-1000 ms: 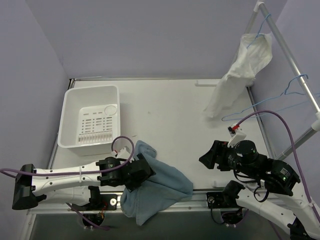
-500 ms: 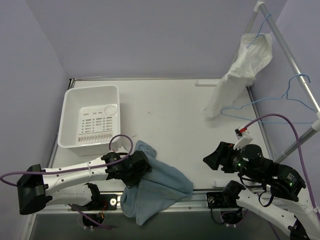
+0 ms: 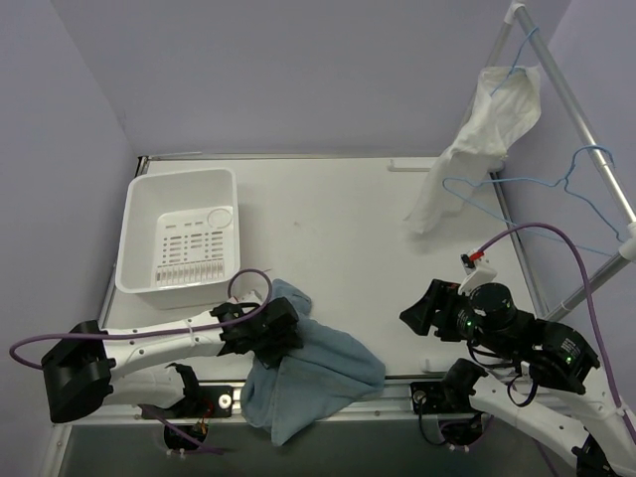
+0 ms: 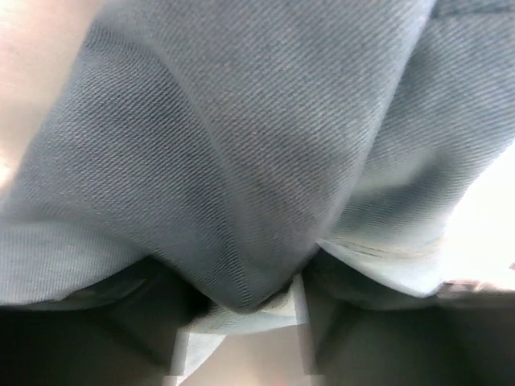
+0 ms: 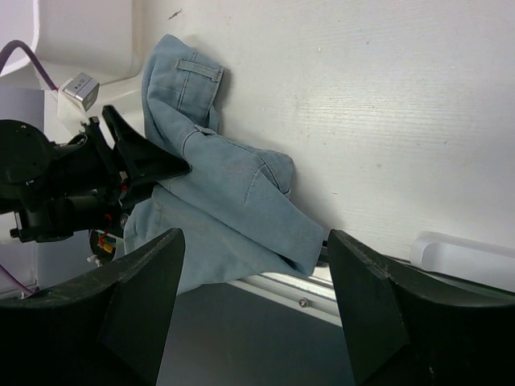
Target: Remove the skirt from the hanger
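Note:
The blue denim skirt (image 3: 323, 370) lies crumpled at the table's front edge, partly hanging over it, off the hanger. My left gripper (image 3: 282, 333) presses into its left side, and the left wrist view shows a fold of skirt (image 4: 241, 161) between the left gripper's (image 4: 241, 322) closing dark fingers. An empty blue wire hanger (image 3: 579, 171) hangs tilted from the rack rail at the right. My right gripper (image 3: 422, 310) hovers to the right of the skirt, open with nothing between its fingers (image 5: 253, 297). From there the skirt (image 5: 225, 201) shows below and to the left.
A white perforated basket (image 3: 139, 248) stands at the left. A white garment (image 3: 477, 139) hangs on another blue hanger at the back right. The metal rack rail (image 3: 571, 104) slopes along the right side. A pale cylinder (image 5: 467, 253) lies near the table's front edge.
My left gripper slid a little further onto the skirt and its jaws began closing on a fold of denim. The empty hanger has swung on the rail. My right arm shifted slightly.

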### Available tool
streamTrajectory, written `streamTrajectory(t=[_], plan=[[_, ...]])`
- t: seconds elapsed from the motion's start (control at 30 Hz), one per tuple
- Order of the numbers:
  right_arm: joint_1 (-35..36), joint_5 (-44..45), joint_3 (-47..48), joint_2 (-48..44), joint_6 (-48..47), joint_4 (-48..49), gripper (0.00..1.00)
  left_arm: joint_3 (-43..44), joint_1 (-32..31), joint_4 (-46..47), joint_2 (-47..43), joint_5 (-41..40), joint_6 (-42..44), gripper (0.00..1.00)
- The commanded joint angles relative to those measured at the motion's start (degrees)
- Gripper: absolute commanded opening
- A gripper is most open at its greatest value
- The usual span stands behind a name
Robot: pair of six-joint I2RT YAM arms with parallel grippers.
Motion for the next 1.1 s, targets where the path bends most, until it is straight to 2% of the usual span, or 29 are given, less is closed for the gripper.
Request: streamTrajectory(t=[0.0, 0.03, 0.07, 0.1, 0.27, 0.4, 0.53, 0.57, 0.6, 0.67, 0.73, 0.9, 1.0, 1.07], plan=[[0.3, 1.0, -0.3, 1.6, 0.2, 1.4, 0.67, -1.9, 0.5, 4.6, -4.7, 1.2, 0.6, 0.52], [0.3, 1.1, -0.2, 1.7, 0.3, 1.5, 0.67, -2.8, 0.9, 5.3, -5.7, 1.5, 0.7, 0.38], [0.3, 1.1, -0.2, 2.0, 0.2, 1.6, 0.67, -3.6, 1.2, 6.7, -7.0, 1.7, 0.8, 0.11], [0.3, 0.9, -0.2, 2.0, 0.2, 1.6, 0.67, -4.8, 1.6, 6.8, -9.2, 1.9, 0.9, 0.03], [0.3, 0.9, 0.5, 2.0, 0.0, 1.2, 0.67, -4.9, 2.4, 5.6, -15.2, 0.5, 2.4, 0.02], [0.3, 1.4, 1.0, 1.9, -0.2, 0.1, 0.67, 2.3, 4.5, 4.6, -13.2, -0.2, 12.5, 0.02], [0.3, 1.3, 1.7, 2.1, -0.9, -0.3, 0.67, 14.9, 7.4, 3.1, -7.3, -0.7, 25.2, 0.02], [0.3, 1.4, 2.2, 2.3, -1.2, -0.4, 0.67, 21.1, 8.3, 1.2, -4.4, -0.7, 27.9, 0.02], [0.3, 1.3, 2.6, 2.5, -1.3, -0.6, 0.67, 24.4, 10.3, -0.1, -2.9, -0.8, 33.3, 0.02], [0.2, 1.6, 3.5, 2.8, -1.7, -1.0, 0.67, 33.5, 13.0, -3.5, 0.8, -0.3, 38.3, 0.02], [0.2, 2.1, 4.1, 3.0, -1.8, -1.5, 0.67, 38.9, 17.7, -5.0, 2.4, 0.4, 44.6, 0.02], [0.3, 3.0, 5.1, 2.4, -1.5, -3.0, 0.67, 55.9, 28.1, -7.2, 7.5, 9.4, 54.5, 0.02], [0.3, 2.9, 4.2, 1.4, -1.1, -2.8, 0.67, 60.9, 34.9, -2.7, 9.0, 20.5, 53.7, 0.02], [0.3, 2.9, 3.9, 1.4, -1.2, -2.5, 0.67, 63.8, 39.5, -0.9, 10.7, 23.8, 53.5, 0.02]])
